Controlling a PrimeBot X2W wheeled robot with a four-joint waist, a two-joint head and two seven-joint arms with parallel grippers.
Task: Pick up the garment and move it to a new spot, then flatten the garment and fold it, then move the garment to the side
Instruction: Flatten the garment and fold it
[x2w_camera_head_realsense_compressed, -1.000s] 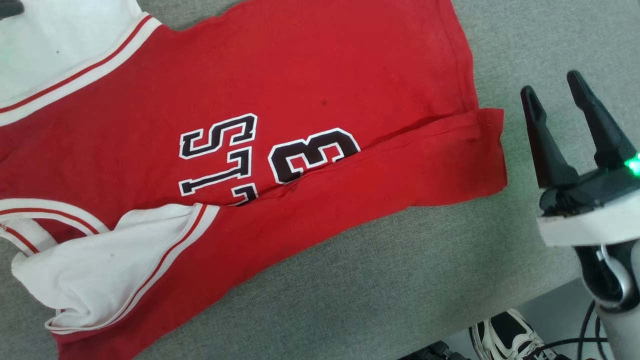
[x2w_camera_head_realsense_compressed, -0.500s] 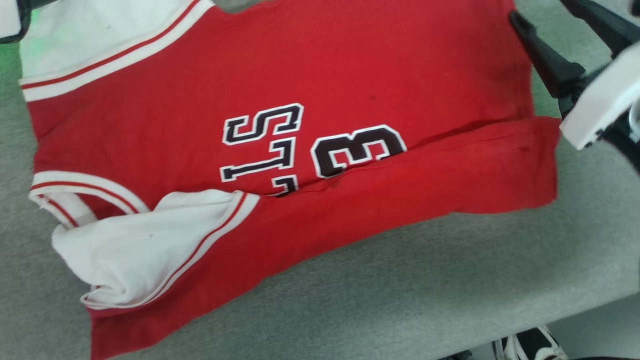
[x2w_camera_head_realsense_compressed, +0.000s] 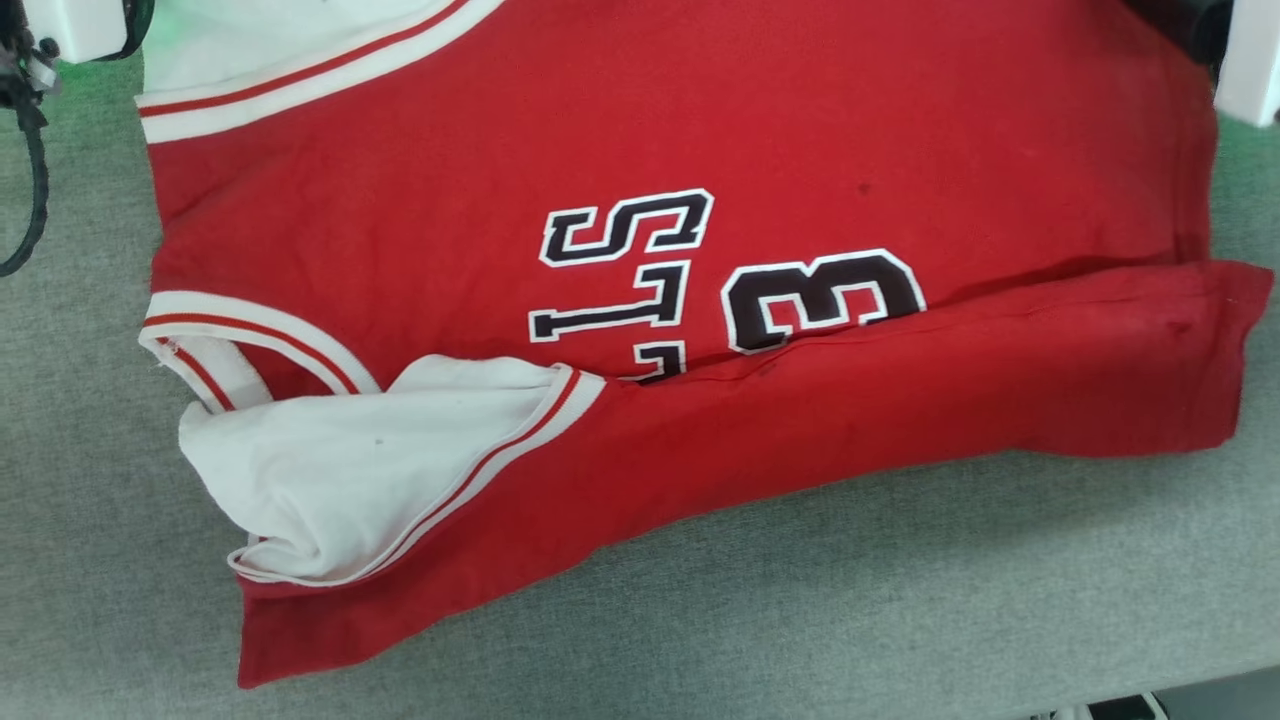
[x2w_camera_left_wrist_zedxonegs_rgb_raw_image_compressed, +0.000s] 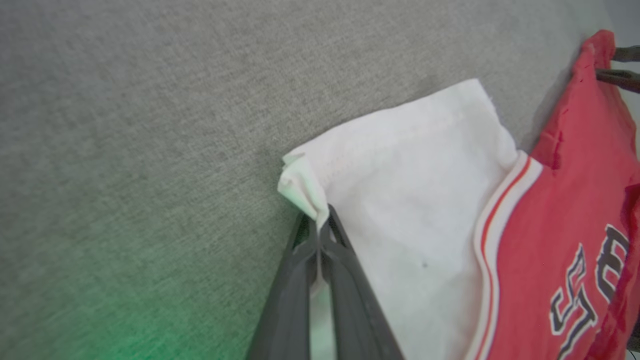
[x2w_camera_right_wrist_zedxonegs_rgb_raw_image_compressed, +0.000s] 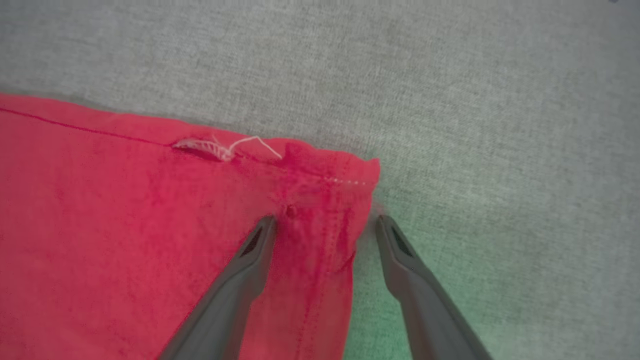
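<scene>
While the left gripper pinched the garment by its white sleeve, the right gripper gaped astride its hem, grey cloth beneath.

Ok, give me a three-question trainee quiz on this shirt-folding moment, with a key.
1. True or false: the right gripper stands open astride a red corner of the garment.
2. What is the left gripper shut on? A. the printed number; B. a corner of the white sleeve; C. nothing.
3. Fill in: the garment lies on a ___ cloth-covered surface.
Key: 1 true; 2 B; 3 grey.
</scene>
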